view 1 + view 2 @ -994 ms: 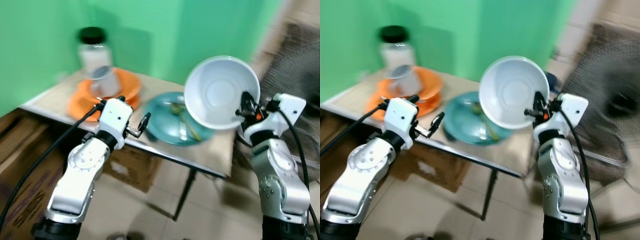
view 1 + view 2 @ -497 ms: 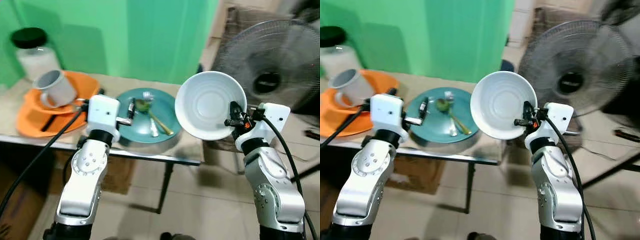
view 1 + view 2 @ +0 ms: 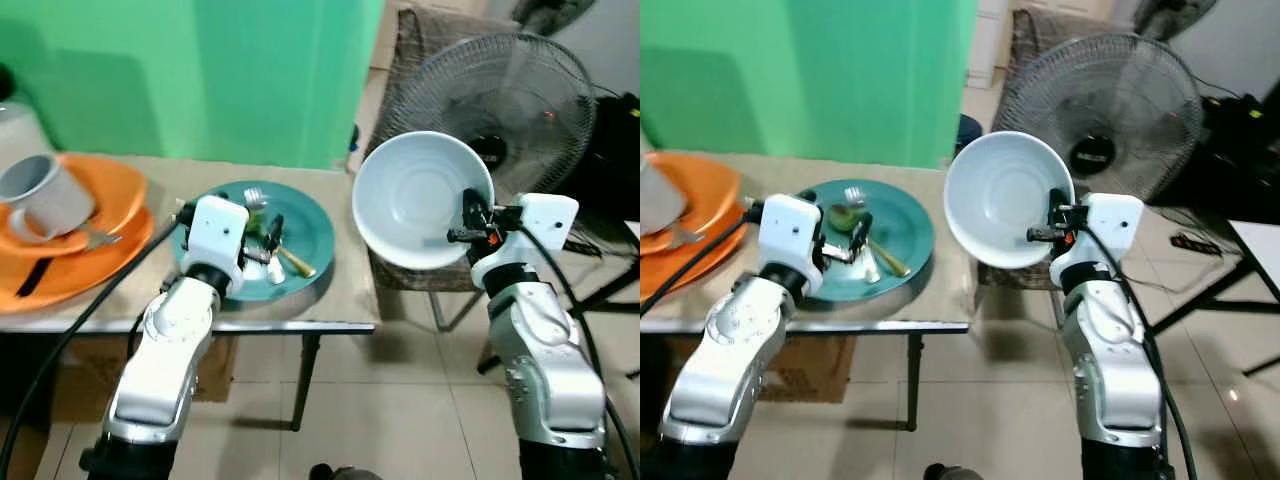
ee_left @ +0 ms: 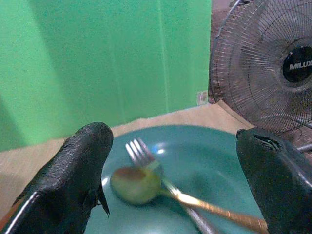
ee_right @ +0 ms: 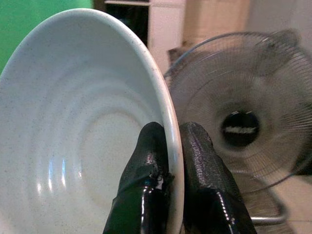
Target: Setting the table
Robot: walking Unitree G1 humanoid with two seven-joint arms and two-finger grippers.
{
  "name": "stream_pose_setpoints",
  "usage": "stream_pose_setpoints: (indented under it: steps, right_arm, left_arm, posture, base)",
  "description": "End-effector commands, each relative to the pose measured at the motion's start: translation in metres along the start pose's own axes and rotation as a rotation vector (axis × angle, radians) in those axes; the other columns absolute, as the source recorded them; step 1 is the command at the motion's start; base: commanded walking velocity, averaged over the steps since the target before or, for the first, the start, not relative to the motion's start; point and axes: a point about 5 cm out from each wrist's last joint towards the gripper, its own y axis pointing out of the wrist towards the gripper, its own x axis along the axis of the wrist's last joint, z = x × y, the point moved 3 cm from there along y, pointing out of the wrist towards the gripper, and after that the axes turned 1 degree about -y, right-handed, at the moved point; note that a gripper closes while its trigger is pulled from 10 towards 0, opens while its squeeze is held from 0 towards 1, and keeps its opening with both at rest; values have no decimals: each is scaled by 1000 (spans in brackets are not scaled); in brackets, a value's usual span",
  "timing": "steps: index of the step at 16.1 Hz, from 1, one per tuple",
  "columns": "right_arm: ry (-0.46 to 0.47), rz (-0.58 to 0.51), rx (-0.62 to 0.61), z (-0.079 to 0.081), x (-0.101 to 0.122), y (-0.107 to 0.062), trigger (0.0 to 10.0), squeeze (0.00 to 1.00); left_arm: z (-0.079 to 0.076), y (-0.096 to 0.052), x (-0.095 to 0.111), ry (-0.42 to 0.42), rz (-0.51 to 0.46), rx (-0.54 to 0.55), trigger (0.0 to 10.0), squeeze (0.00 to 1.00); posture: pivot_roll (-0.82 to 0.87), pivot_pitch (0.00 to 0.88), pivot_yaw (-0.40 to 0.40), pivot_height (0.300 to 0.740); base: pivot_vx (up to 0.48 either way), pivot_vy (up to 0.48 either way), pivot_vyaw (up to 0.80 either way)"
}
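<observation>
Right tool: we see it pinching the white bowl rim, tilted, beside the worktop.
Left tool: spread wide, empty, over the teal plate.

A white bowl — plain, with faint rings inside — is held in the air, tipped on edge with its hollow facing the camera, just past the table end, in front of the fan. On the table lies a teal plate carrying a fork and a gold-handled utensil.
</observation>
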Motion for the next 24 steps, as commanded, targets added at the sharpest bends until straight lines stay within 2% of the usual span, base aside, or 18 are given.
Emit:
stream_pose_setpoints:
  steps: [1, 2, 3, 6, 9, 11, 13, 16, 18, 22, 24]
  right_arm:
    - [34, -17, -55, -11, 5, 0, 10000, 0]
    - [104, 25, -87, -17, -2, -2, 10000, 0]
    - [121, 35, -97, -19, -5, -4, 10000, 0]
    - [125, 50, -129, -26, -14, -20, 10000, 0]
    - [104, 44, -136, -26, -14, -24, 10000, 0]
    - [113, 35, -107, -18, -10, -24, 10000, 0]
    - [91, 40, -43, -6, -10, -22, 10000, 0]
    - [81, 56, -13, 0, -12, -19, 10000, 0]
    - [78, 74, -11, 1, -13, -18, 10000, 0]
    - [85, 112, -38, -6, -21, -21, 10000, 0]
    - [100, 133, -65, -8, -25, -24, 10000, 0]
  left_arm:
    - [-5, 2, 1, 9, 6, -38, 10000, 0]
    - [-6, 2, 3, 4, 5, -56, 10000, 0]
    - [-6, 4, 3, 1, 4, -60, 10000, 0]
    - [-7, 12, 1, 22, 0, -63, 10000, 0]
    - [-7, 12, 2, 9, 7, -76, 10000, 0]
    - [-3, 11, 2, -28, 1, -61, 10000, 0]
    - [-2, 10, -1, -12, 9, -47, 10000, 0]
    - [2, 6, -3, 1, 27, -7, 10000, 0]
    - [4, 3, -5, -27, 40, 10, 10000, 0]
    - [2, 2, -11, 9, 82, 31, 10000, 0]
    - [1, 2, -10, -9, 68, 10, 10000, 0]
  posture:
    - [99, 0, -87, 740]
    - [78, 0, -68, 740]
    - [78, 0, -68, 740]
    - [38, 0, -12, 740]
    - [28, 0, 25, 740]
    - [31, 0, 19, 740]
    - [54, 0, -4, 740]
    - [67, 0, -18, 740]
    - [66, 0, -37, 740]
    - [71, 0, -43, 740]
    - [57, 0, -29, 740]
  base:
    - [0, 0, -800]
    - [0, 0, -800]
    - [0, 0, -800]
    - [0, 0, -800]
    - [0, 0, -800]
    - [0, 0, -800]
    - [0, 0, -800]
    - [0, 0, -800]
    - [0, 0, -800]
    - [0, 0, -800]
    - [0, 0, -800]
